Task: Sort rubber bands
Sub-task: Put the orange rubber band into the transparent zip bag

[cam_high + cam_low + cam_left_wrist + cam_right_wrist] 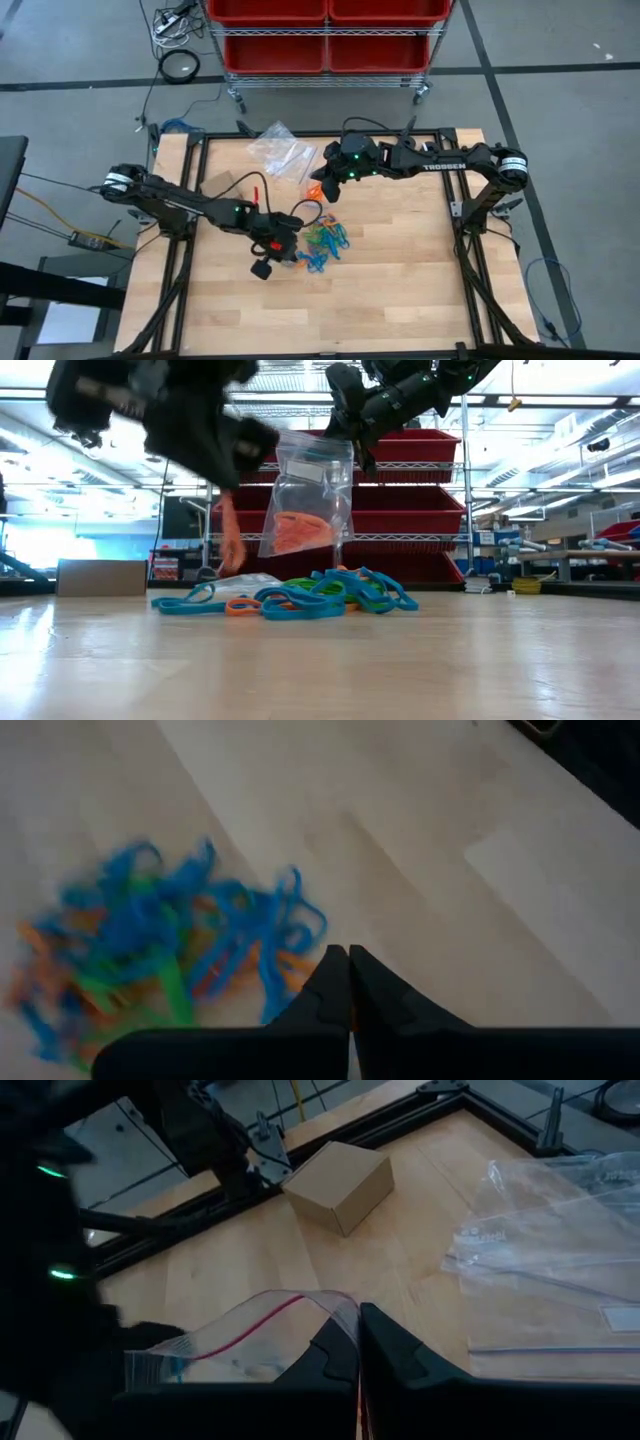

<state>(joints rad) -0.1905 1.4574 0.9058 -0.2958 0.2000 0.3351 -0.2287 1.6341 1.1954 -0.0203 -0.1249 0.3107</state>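
Note:
A pile of blue, green and orange rubber bands (322, 245) (300, 595) (150, 970) lies on the wooden table, near its middle. My left gripper (297, 218) (348, 958) hovers just left of the pile, shut, with an orange rubber band (230, 545) dangling under it. Beyond the pile my right gripper (322, 178) (358, 1325) is shut on a clear zip bag (310, 485) that holds orange bands (300, 530). My left gripper pinches the orange band's upper end (228, 500) between its two shut fingers, slanting down from the table's left. The band hangs slack below the fingers, clear of the table. My right gripper pinches the bag's top edge by the red zip line (335, 1305) between its two fingers, coming from the table's right and slanting down. The bag hangs upright below the fingers with its mouth gaping, clear of the table in the low view.
Spare clear bags (282, 152) (560, 1260) lie at the table's far edge. A small cardboard box (340, 1185) (100, 575) sits near the far left. Black frame rails (190, 200) border the table. A cart with red bins (325, 35) stands beyond it.

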